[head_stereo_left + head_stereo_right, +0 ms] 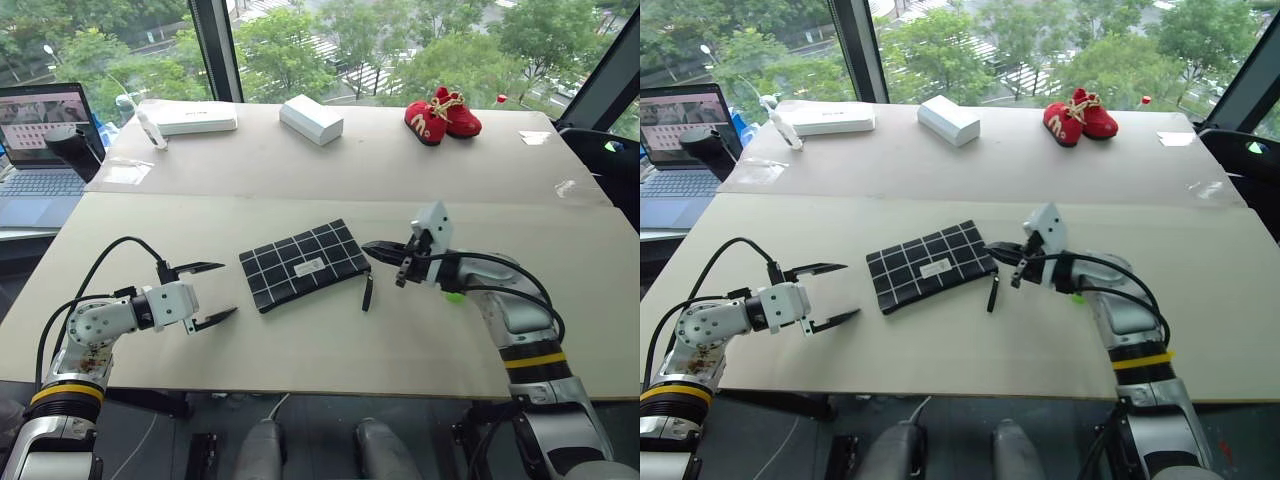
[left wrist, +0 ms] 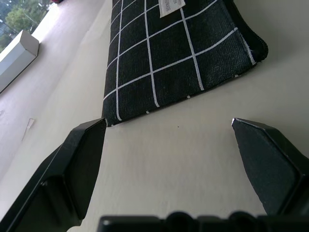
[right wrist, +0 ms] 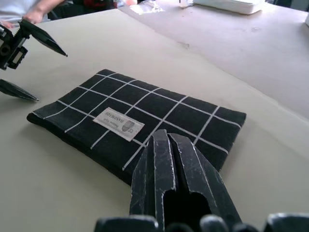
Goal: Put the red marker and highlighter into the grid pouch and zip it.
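The grid pouch (image 1: 304, 263) lies flat at the middle of the table, label up, with its black zipper strap (image 1: 367, 292) trailing off its right end. My left gripper (image 1: 228, 289) hovers open just left of the pouch, its tips near the pouch's near-left corner (image 2: 113, 116). My right gripper (image 1: 372, 248) is shut, its tips at the pouch's right end with nothing visible between them (image 3: 166, 145). A small bright green bit (image 1: 455, 296) peeks from under my right forearm; I cannot tell whether it is the highlighter. The red marker is out of view.
On the far table stand a pair of small red shoes (image 1: 442, 114), a white box (image 1: 311, 119) and a flat white case (image 1: 190, 118). A laptop (image 1: 40, 150) sits at the far left. A person's hand (image 3: 29, 14) shows beyond the table's left side.
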Tool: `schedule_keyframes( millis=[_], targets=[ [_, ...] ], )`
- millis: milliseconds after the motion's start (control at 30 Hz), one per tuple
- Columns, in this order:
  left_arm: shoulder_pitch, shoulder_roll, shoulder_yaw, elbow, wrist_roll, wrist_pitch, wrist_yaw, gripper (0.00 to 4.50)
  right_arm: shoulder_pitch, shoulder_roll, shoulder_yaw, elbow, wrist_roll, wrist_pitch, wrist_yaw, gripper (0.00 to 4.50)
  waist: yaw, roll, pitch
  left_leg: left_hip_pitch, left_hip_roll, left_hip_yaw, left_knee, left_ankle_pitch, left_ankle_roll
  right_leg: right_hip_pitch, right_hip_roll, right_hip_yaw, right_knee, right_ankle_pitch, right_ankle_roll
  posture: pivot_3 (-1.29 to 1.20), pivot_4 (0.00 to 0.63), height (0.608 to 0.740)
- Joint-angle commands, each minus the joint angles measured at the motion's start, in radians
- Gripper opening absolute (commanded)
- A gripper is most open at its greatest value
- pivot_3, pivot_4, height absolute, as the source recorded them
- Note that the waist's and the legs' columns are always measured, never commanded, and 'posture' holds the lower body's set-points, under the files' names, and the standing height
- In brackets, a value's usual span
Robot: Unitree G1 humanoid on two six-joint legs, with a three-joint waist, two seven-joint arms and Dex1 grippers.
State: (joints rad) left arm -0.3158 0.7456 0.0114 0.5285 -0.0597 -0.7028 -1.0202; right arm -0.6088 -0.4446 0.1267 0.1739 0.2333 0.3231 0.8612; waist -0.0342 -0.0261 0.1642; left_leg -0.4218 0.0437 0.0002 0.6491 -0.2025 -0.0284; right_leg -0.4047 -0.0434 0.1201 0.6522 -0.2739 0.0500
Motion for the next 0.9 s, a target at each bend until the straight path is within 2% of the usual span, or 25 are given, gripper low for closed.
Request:
schedule_keyframes(
  millis=[33, 367, 500, 700, 800, 900],
  targets=[
    [-0.006, -0.005, -0.042, 0.002, 0.028, -0.033, -0.002, 4.5, -0.068, 0.006, 0.061, 0.099, -0.123, -0.097, -0.048, 0.11, 0.001, 0.0, 0.0, 0.0, 0.0, 0.0, 0.0, 0.0, 0.0, 0.0, 0.0, 0.0, 0.0, 0.0, 0.0, 0.0, 0.15, 0.729],
    [-0.026, -0.014, -0.075, -0.031, 0.023, -0.025, 0.009, 4.5, -0.148, -0.055, 0.223, 0.407, -0.422, -0.401, -0.096, 0.11, 0.002, 0.0, 0.0, 0.002, 0.0, 0.001, 0.001, 0.0, 0.0, 0.0, 0.0, 0.0, 0.003, 0.0, 0.0, 0.0, 0.15, 0.729],
    [-0.048, -0.019, -0.089, -0.031, 0.028, -0.021, 0.009, 4.5, -0.16, -0.055, 0.235, 0.441, -0.462, -0.449, -0.107, 0.11, -0.001, 0.0, 0.0, 0.002, 0.0, 0.001, 0.001, 0.0, 0.0, 0.0, 0.0, 0.0, 0.004, 0.0, 0.0, 0.0, 0.15, 0.729],
    [-0.125, -0.054, -0.141, 0.056, 0.126, -0.102, 0.068, 4.5, -0.162, -0.047, 0.219, 0.45, -0.469, -0.475, -0.098, 0.11, 0.0, 0.0, 0.0, 0.002, 0.0, 0.0, 0.004, 0.0, 0.0, 0.002, 0.0, 0.0, 0.005, 0.0, 0.0, 0.0, 0.15, 0.729],
    [-0.134, -0.058, -0.152, 0.07, 0.127, -0.115, 0.075, 4.5, -0.18, -0.048, 0.204, 0.466, -0.478, -0.48, -0.133, 0.11, -0.002, 0.0, 0.0, 0.002, 0.0, 0.0, 0.004, 0.0, 0.0, 0.001, 0.0, 0.0, 0.006, 0.0, 0.0, 0.0, 0.15, 0.729],
    [-0.129, -0.05, -0.155, 0.073, 0.113, -0.118, 0.066, 4.5, -0.248, -0.05, 0.144, 0.509, -0.469, -0.465, -0.231, 0.11, -0.002, 0.0, 0.0, 0.002, 0.0, 0.0, 0.005, 0.0, 0.0, 0.001, 0.0, 0.0, 0.006, 0.0, 0.0, 0.0, 0.15, 0.729]
  ],
)
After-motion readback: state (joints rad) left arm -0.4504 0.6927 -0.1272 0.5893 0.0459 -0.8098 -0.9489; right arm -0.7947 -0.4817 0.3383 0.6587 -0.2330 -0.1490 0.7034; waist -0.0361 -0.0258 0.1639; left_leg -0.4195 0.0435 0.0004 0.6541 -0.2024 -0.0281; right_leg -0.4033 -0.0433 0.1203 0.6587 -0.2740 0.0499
